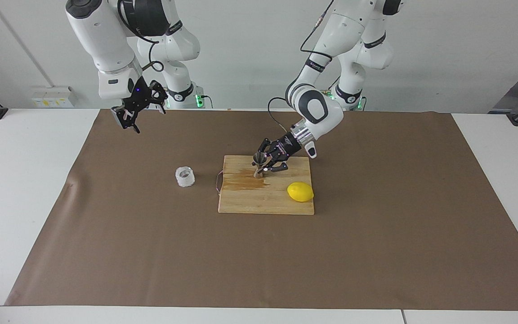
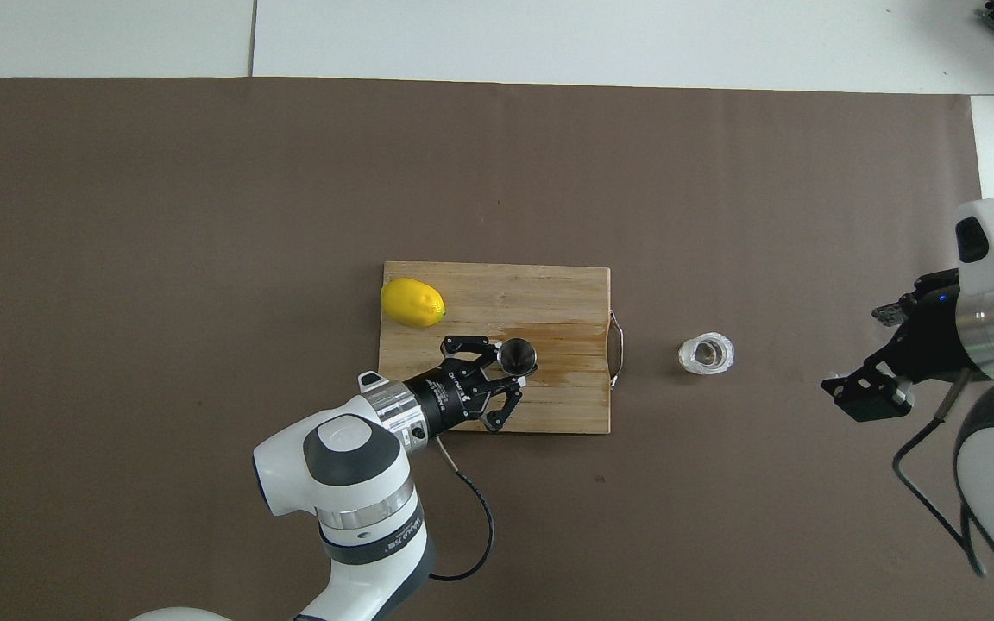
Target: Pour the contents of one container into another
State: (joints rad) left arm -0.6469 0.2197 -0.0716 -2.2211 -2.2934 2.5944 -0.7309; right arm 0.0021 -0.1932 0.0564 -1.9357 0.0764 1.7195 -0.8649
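jigger (image 1: 259,164) upright on board (image 1: 265,200), left gripper (image 1: 266,163) around its waist, grip unclear | glass cup (image 1: 185,176) on paper toward right arm's end, contents unclear | right gripper (image 1: 138,108) spread, raised

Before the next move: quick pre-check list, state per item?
1. Jigger upright on the cutting board: ok.
2. Left gripper at the jigger's waist, grip firm or releasing: cannot tell.
3. Glass cup upright on the brown mat, off the board toward the right arm's end: ok.
4. Right gripper open, raised over the mat, holding nothing: ok.
5. Lemon on the board's corner, apart from the jigger: ok.
6. Board dry: not ok, wet stain beside the jigger.
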